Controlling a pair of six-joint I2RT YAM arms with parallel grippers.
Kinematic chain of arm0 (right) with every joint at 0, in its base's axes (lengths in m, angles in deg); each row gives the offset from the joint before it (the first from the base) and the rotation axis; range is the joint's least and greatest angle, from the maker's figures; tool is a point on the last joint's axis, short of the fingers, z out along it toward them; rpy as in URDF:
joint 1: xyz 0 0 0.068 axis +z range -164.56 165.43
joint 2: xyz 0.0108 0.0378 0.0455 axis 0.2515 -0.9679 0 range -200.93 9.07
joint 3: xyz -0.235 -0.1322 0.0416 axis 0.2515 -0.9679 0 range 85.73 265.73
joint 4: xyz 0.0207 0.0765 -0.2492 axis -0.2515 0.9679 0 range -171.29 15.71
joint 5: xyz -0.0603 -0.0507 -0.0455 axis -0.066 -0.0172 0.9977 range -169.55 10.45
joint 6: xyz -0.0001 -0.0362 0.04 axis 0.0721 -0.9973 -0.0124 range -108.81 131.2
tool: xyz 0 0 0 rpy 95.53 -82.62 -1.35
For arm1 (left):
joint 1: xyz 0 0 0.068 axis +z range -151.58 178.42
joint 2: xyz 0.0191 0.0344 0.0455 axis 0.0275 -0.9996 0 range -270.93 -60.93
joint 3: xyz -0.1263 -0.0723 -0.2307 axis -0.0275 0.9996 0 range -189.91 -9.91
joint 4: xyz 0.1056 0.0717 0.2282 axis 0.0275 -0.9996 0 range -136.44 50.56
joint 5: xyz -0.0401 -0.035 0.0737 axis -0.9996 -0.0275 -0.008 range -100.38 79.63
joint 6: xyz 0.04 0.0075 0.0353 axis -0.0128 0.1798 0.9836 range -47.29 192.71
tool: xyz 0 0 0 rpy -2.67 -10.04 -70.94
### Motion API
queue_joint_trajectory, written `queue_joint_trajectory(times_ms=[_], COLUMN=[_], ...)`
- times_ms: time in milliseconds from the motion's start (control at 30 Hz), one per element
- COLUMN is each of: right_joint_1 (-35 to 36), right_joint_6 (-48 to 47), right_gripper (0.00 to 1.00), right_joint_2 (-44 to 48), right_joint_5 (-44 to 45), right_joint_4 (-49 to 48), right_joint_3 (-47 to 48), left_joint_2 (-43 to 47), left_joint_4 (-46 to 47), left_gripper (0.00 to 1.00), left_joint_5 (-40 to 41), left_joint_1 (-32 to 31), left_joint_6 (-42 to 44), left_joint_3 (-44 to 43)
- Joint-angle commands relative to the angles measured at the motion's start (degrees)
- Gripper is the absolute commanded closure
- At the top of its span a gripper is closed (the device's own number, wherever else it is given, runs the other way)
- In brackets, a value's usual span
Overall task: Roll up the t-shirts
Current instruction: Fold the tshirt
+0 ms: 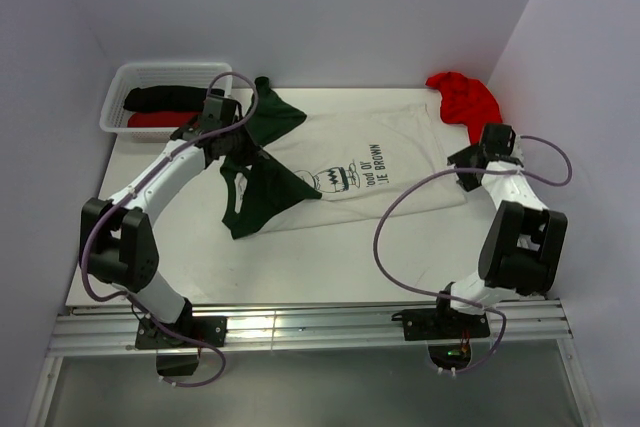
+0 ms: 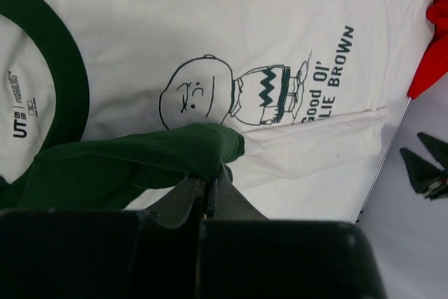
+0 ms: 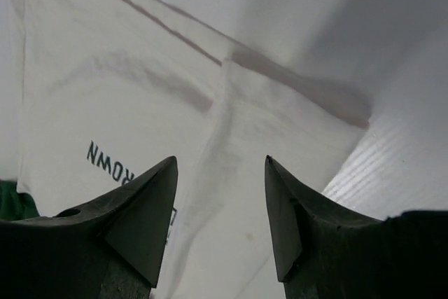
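Observation:
The cream t-shirt (image 1: 375,157) with the Charlie Brown print lies flat mid-table, collar to the left. My left gripper (image 1: 250,150) is shut on its near dark green sleeve (image 1: 262,197); in the left wrist view the gripper (image 2: 210,180) pinches the sleeve's (image 2: 140,162) cuff, lifted over the cream front (image 2: 210,33). My right gripper (image 1: 465,165) is open and empty over the shirt's hem end; in the right wrist view it (image 3: 220,162) hovers above cream cloth (image 3: 140,103). The plain red t-shirt (image 1: 465,99) lies crumpled at the back right.
A white mesh basket (image 1: 113,112) at the back left holds a black roll (image 1: 165,97) and a red roll (image 1: 155,120). Walls close in on the left, back and right. The red shirt's edge (image 2: 434,40) shows in the left wrist view.

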Motion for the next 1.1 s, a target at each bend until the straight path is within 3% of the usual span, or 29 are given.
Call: queue_joint_trajectory(times_ms=[0,367,433,533,633,767,933,1067], right_joint_1=[0.32,3.74,5.5,8.66,13.57,20.24,30.62,39.76], right_joint_6=[-2.04,-7.93,-8.2,-8.81,-10.12,-12.59,-18.29,-23.57], right_gripper=[0.4,0.44,0.44,0.4,0.39,0.42,0.46,0.49], right_joint_2=[4.66,17.14,19.86,22.85,24.35,23.65,18.91,13.29], right_joint_5=[-3.63,-12.95,-14.09,-15.41,-14.71,-18.05,-16.92,-11.91], right_joint_4=[-4.51,-13.92,-14.54,-16.38,-17.08,-19.81,-21.75,-18.77], right_joint_3=[-5.6,-19.06,-20.47,-21.7,-21.18,-20.12,-14.95,-8.36], left_joint_2=[-1.18,-10.48,-11.81,-14.88,-15.77,-15.51,-12.62,-6.73], left_joint_4=[3.21,9.45,9.28,7.44,4.27,0.32,-2.76,-2.94], left_gripper=[1.0,0.99,0.94,0.67,0.52,0.4,0.39,0.38], left_joint_5=[-1.86,-8.89,-8.46,-6.7,-3.19,3.75,5.52,4.91], left_joint_1=[1.34,2.48,2.48,2.48,2.57,2.92,3.36,3.53], left_joint_6=[1.16,1.68,2.12,3.0,4.14,5.99,7.66,8.1], left_joint_3=[-3.13,-6.12,-7.43,-9.89,-12.09,-14.82,-16.41,-12.29])
